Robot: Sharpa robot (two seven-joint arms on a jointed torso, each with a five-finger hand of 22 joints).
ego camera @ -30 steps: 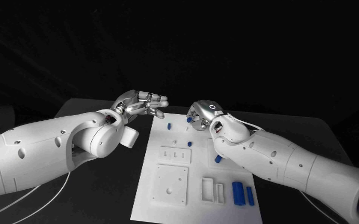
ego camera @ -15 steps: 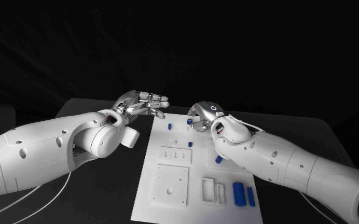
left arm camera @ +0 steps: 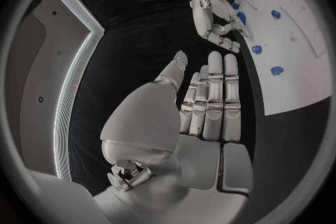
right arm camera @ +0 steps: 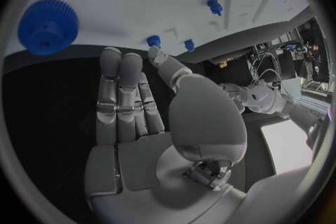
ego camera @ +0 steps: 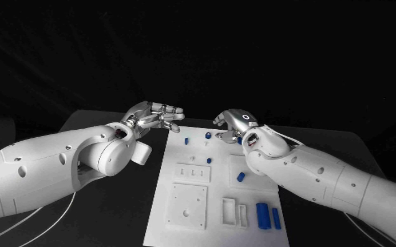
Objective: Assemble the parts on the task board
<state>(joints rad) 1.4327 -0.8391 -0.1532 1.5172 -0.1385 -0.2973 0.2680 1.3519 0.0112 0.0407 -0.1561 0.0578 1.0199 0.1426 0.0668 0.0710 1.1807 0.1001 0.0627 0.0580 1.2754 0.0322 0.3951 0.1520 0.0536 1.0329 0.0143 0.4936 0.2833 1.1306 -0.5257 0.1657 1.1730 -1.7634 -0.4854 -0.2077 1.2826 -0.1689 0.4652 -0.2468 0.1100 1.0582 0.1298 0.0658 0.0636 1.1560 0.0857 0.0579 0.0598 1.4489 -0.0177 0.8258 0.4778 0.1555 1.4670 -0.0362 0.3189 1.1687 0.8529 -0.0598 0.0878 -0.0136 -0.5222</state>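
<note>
While nothing is gripped by either hand, the left hand (ego camera: 157, 115) is held just off the far left corner of the task board (ego camera: 186, 224), its fingers straight and side by side in its wrist view. The right hand (ego camera: 233, 124) is poised above the board's far edge, fingers likewise extended and empty; the blue gear (right arm camera: 47, 26) lies just beyond its fingertips, so this hand is judged the nearer. No writing can be read.

Left hand (ego camera: 155, 115) and right hand (ego camera: 232, 124) both empty, fingers straight and side by side
</note>
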